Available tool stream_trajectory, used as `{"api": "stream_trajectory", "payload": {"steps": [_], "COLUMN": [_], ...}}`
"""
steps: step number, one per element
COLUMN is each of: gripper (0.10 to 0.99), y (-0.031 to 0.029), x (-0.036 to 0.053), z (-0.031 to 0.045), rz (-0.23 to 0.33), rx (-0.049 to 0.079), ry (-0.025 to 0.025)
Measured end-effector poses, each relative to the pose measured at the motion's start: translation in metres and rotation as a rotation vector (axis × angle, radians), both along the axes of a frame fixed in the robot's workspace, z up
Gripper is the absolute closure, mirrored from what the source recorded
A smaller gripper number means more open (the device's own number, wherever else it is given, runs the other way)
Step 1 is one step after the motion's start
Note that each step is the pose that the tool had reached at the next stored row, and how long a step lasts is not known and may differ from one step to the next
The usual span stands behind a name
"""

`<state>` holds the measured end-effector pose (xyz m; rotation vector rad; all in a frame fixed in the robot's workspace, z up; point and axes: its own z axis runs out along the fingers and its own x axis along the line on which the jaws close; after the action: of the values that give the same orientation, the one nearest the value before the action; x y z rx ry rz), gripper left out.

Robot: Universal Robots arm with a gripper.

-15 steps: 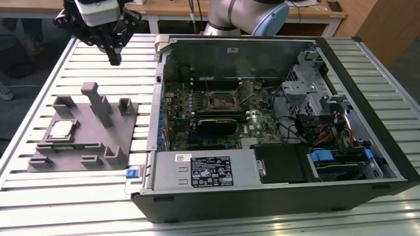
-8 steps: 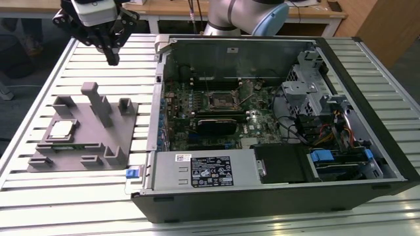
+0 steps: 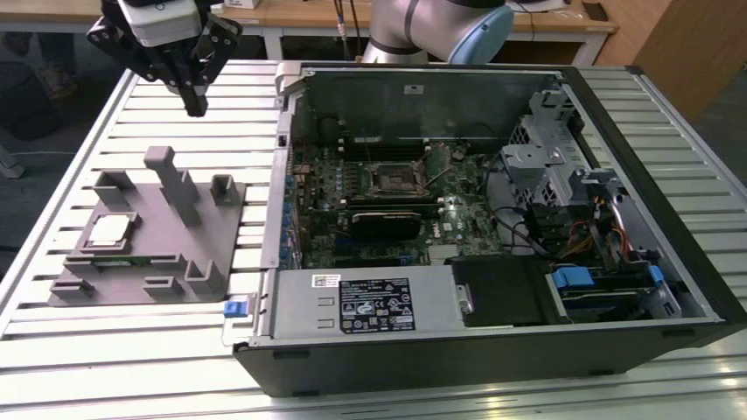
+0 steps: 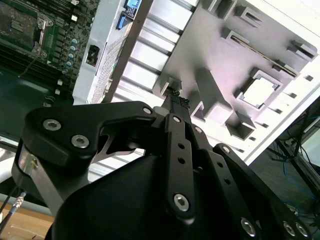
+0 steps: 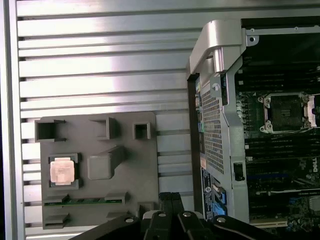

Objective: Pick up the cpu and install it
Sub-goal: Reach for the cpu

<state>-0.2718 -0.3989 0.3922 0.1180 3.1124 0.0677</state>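
In the exterior view the gripper (image 3: 195,105) hangs over the slatted table (image 3: 140,367), its fingers pressed together with nothing between them. The cpu (image 3: 108,230) lies silver side up in a square pocket of the grey tray (image 3: 164,262), on the tray's side toward the exterior view's left and well apart from the fingertips. Beside the tray an open computer case (image 3: 653,175) lies flat, with the bare black socket (image 3: 394,179) on its board. A black-and-white label (image 3: 367,302) sits on the power supply, but its print cannot be made out. In the second wrist view the closed gripper (image 4: 175,97) points down near a tray (image 4: 210,50) edge. The cpu (image 4: 260,92) rests in its pocket farther off, past a raised post. In the first wrist view the gripper (image 5: 169,197) shows just beside the tray (image 5: 135,165). The cpu (image 5: 62,171) sits in its pocket near the tray's opposite side, just beside a green memory stick (image 5: 82,201). The socket (image 5: 286,112) lies inside the case.
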Motion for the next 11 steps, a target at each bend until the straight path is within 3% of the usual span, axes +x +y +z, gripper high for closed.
{"api": "stream_trajectory", "payload": {"steps": [11], "gripper": [0.98], "y": [0.0], "x": [-0.0092], "z": [0.0], "rz": [0.0], "rx": [0.0], "ry": [0.0]}}
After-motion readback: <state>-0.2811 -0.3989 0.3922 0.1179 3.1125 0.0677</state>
